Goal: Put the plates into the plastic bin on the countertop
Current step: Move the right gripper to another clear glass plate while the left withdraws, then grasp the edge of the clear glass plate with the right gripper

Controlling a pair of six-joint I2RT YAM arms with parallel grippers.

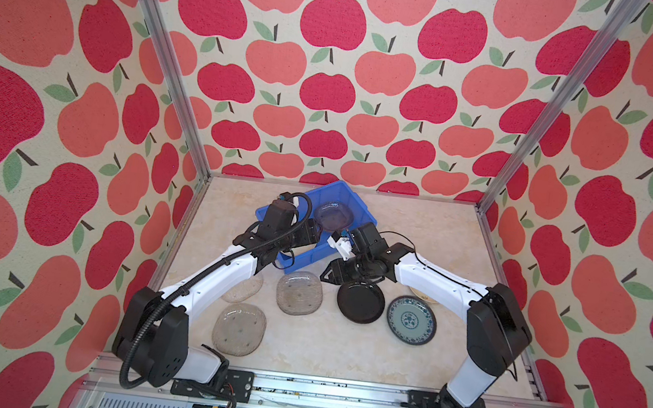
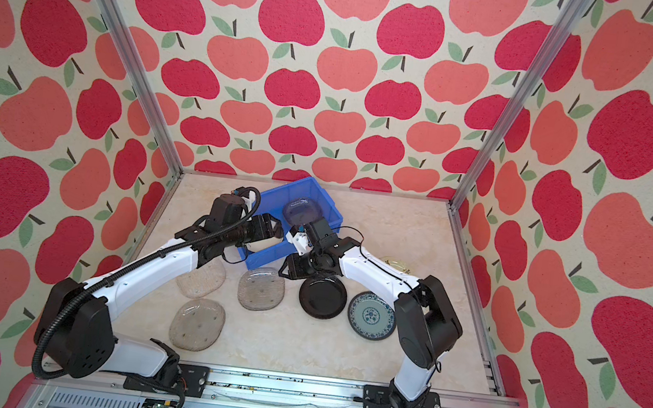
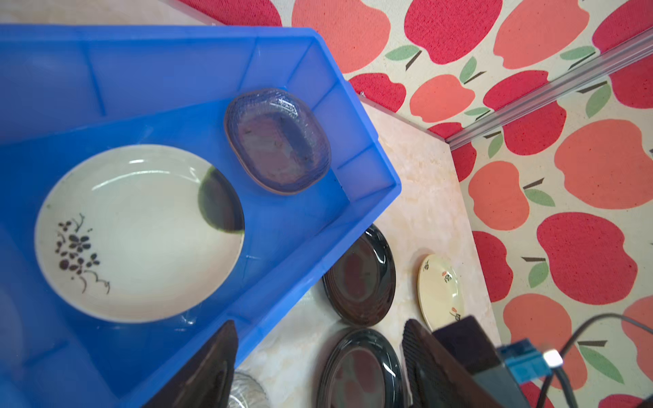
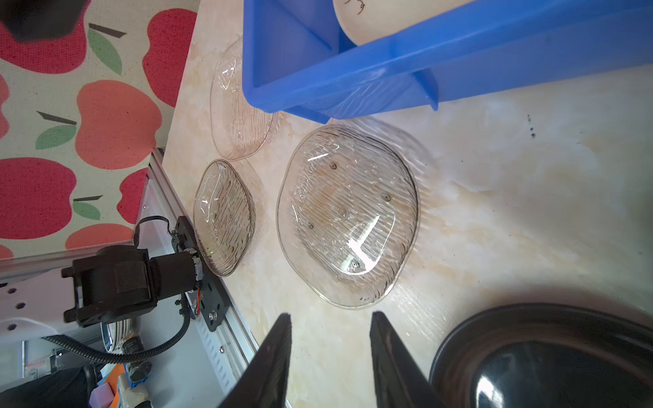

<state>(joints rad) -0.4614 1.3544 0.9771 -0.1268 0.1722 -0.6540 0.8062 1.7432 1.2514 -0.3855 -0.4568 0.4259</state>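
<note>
The blue plastic bin [image 1: 352,199] [image 2: 317,193] stands at the back of the countertop [image 1: 429,242]. Inside it lie a white plate with a dark blotch [image 3: 137,233] and a clear glass plate [image 1: 334,215] [image 3: 279,141]. My left gripper [image 1: 315,233] [image 3: 318,335] hangs open and empty over the bin's near side. My right gripper [image 1: 327,274] [image 4: 331,318] is open and empty well above the countertop, beside a black plate [image 1: 360,303] [image 4: 547,356]. A second black plate [image 3: 360,275], a cream plate [image 3: 440,289], a blue-white plate [image 1: 412,320] and three clear plates [image 1: 299,293] [image 1: 238,329] [image 1: 242,289] lie on the countertop.
Aluminium framing [image 1: 336,394] edges the countertop at the front, and apple-patterned walls [image 1: 329,88] close the other sides. The left arm [image 1: 215,280] passes over one clear plate. The right arm [image 1: 437,280] covers part of the cream plate.
</note>
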